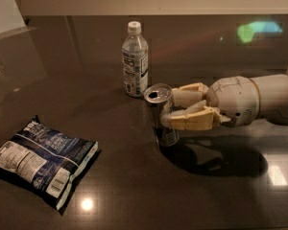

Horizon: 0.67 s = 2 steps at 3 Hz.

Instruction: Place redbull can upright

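Observation:
The redbull can (161, 110) is a slim silver-and-dark-blue can with a shiny pull-tab top. It stands nearly upright on the dark table (134, 186), its top tipped slightly to the left, just right of the water bottle. My gripper (174, 109) reaches in from the right with its tan fingers (189, 120) closed around the can's middle. The can's base looks to be at the table surface.
A clear water bottle (135, 60) with a white cap stands just behind and left of the can. A dark blue chip bag (41, 159) lies flat at the front left. My white arm (252, 99) stretches across the right side.

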Tool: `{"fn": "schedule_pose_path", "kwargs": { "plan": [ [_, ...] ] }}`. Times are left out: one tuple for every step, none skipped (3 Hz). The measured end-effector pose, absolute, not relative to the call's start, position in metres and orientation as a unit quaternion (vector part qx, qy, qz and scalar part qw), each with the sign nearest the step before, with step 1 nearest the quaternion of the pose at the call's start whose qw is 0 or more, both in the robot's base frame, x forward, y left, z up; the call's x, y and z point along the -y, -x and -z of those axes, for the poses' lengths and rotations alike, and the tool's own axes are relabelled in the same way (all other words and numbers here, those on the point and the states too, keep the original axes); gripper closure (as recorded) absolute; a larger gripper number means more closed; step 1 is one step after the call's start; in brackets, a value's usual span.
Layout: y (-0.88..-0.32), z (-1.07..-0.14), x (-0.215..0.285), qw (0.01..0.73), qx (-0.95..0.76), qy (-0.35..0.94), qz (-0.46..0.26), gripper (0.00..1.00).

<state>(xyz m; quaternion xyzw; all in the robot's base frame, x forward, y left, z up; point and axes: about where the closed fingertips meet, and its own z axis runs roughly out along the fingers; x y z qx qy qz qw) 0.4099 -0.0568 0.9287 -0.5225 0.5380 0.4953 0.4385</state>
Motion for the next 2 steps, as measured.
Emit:
{"fn": "schedule_pose_path", "kwargs": {
  "plan": [
    [-0.4143,-0.9190,0.0593,0.447,-0.526,0.508,-0.515,1.00],
    [-0.4167,-0.9152,0.0579,0.454,-0.514,0.500,-0.529,1.00]
  ]
}}
